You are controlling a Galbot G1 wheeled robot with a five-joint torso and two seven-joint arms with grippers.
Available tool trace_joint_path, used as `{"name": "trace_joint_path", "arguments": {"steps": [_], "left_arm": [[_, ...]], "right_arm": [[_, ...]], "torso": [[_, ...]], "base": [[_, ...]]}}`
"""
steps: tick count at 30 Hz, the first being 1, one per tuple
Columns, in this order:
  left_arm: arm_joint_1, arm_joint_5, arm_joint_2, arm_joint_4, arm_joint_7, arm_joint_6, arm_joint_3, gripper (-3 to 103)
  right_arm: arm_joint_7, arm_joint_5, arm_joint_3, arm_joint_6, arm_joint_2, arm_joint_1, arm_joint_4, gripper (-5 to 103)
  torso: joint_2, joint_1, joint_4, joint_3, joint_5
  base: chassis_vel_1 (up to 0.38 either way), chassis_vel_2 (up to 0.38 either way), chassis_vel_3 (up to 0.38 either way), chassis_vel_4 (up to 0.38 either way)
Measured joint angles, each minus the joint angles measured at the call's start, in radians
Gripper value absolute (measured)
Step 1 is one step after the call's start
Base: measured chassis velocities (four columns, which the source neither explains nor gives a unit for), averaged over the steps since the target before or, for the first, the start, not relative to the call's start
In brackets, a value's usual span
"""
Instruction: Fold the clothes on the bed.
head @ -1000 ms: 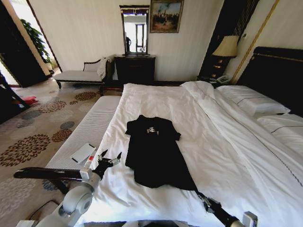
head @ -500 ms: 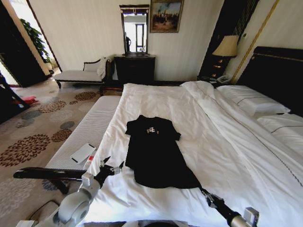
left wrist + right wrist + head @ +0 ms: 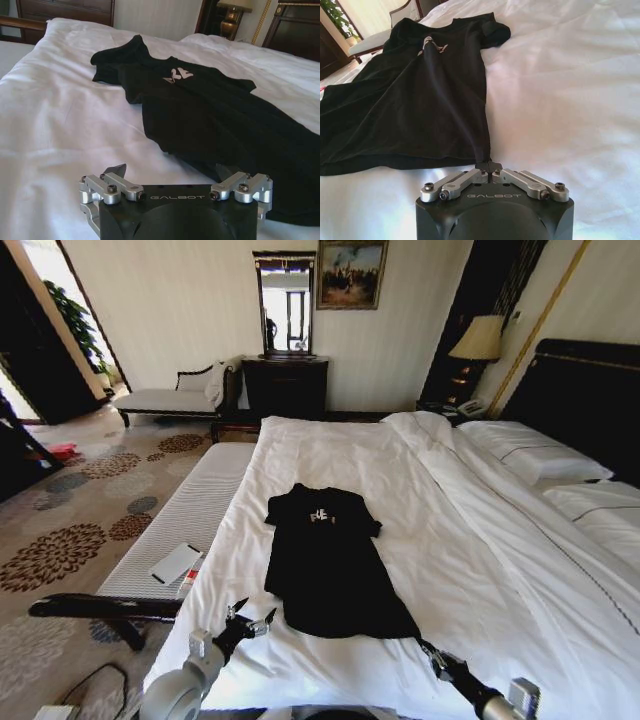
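Spreading wide under everything, the bed (image 3: 330,455) carries a white duvet (image 3: 480,570) that looks soft and loose, so anything dragged across it may pull the cover along. On it lies the black T-shirt (image 3: 328,565), flat and face up, collar toward the far end, hem nearest the robot. It reads as light, limp cloth with no stiffness: it will sag, crease and slide rather than hold a shape, and a pinch taken too deep could catch the duvet too.

The right gripper (image 3: 489,167) has its jaws clenched on the hem corner of the T-shirt, which runs straight ahead of the jaws and off to their side. That corner seems a sound place to hold, since a fold can be carried from it.

The left gripper (image 3: 172,172) hovers just above the duvet with jaws spread apart and nothing between them; the opposite hem edge lies just ahead of its fingertips (image 3: 116,170). The matching corner there looks the natural second hold.
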State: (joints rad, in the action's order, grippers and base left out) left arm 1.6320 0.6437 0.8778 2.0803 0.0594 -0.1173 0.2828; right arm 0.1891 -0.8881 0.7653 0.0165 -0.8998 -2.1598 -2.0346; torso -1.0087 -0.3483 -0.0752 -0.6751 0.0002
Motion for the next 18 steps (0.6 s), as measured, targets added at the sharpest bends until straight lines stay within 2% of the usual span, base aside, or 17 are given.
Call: {"name": "trace_joint_path", "arguments": {"steps": [5,9,12,14,18], "left_arm": [[-0.057,0.009,0.021,-0.034,0.01,0.001,-0.041,102],[-0.111,-0.004,0.047,-0.075,0.012,0.004,-0.099,100],[-0.157,-0.014,0.073,-0.103,0.017,0.01,-0.148,88],[-0.164,-0.016,0.077,-0.106,0.018,0.011,-0.157,88],[-0.182,-0.025,0.09,-0.117,0.022,0.022,-0.186,70]], "right_arm": [[0.0,0.006,-0.011,0.0,-0.001,0.007,0.007,0],[0.0,0.008,-0.016,0.003,0.0,0.01,0.006,0],[-0.001,0.009,-0.013,0.006,0.002,0.008,0.002,0],[-0.001,0.008,-0.011,0.006,0.003,0.007,0.0,0],[-0.002,0.009,-0.006,0.006,0.006,0.004,0.002,0]], "torso": [[0.0,0.0,0.0,0.0,0.0],[0.0,0.0,0.0,0.0,-0.0002],[0.0,0.0,-0.0001,0.0,-0.0001],[0.0,0.0,-0.0001,0.0,-0.0001],[0.0,0.0,0.0,0.0,-0.0001]], "base": [[0.0,0.0,0.0,0.0],[0.0,0.0,0.0,0.0],[0.0,0.0,0.0,0.0],[0.0,0.0,0.0,0.0],[0.0,0.0,0.0,0.0]]}}
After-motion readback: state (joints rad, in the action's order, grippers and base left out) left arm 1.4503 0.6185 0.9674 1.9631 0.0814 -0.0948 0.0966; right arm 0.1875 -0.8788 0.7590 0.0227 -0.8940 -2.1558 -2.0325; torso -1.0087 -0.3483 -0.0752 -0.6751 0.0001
